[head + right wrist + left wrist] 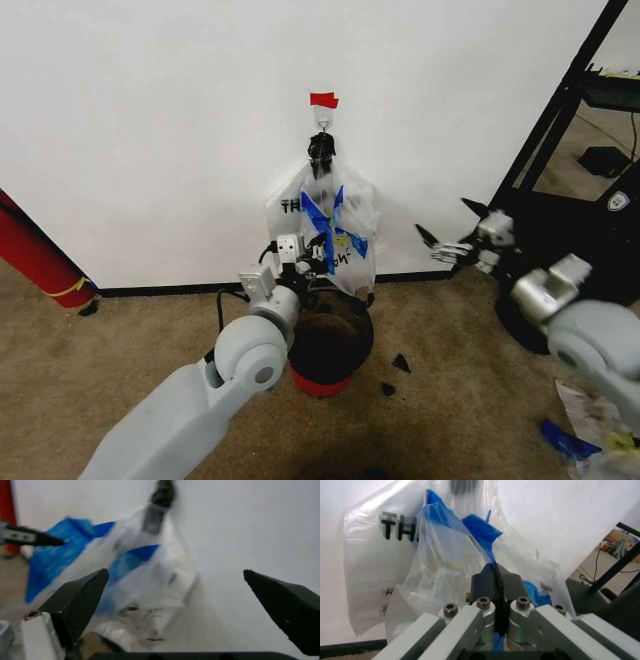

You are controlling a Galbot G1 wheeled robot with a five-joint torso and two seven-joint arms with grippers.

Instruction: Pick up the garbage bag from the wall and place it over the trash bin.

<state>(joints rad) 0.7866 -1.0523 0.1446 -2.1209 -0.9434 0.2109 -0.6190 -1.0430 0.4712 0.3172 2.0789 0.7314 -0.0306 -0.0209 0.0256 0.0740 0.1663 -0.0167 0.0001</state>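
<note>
**Bag Still on the Hook, One Claw Has a Pinch of It**

On the left side of the head view, a red tube [35, 255] leans by the white wall [150, 120]. It is not part of the job.

Next comes the left gripper [312, 250]. It reaches up over the trash bin [330, 350] and into the low part of the garbage bag [325, 225]. In the left wrist view its two fingers are pressed together with a strip of blue plastic caught between them, so the left gripper [496, 592] is clamped on the garbage bag [440, 555].

The bag hangs flat on the wall from a small hook [322, 124] with red tape [323, 100] above it. Its top is bunched into a dark knot at the hook. The bag is thin and see-through, with blue strips, black letters and a bit of yellow. It looks soft and crinkly. The little black bin with the red bottom sits right under it on the carpet.

To the right, the right gripper [452, 232] is in the air beside the bag, not touching it. In the right wrist view its black fingers [80, 600] are wide apart.

I think the picking-up step is going on. The bag is not off the hook yet. The next move likely needs a lift up and away so the top slips free. A hard pull might tear it.
</note>
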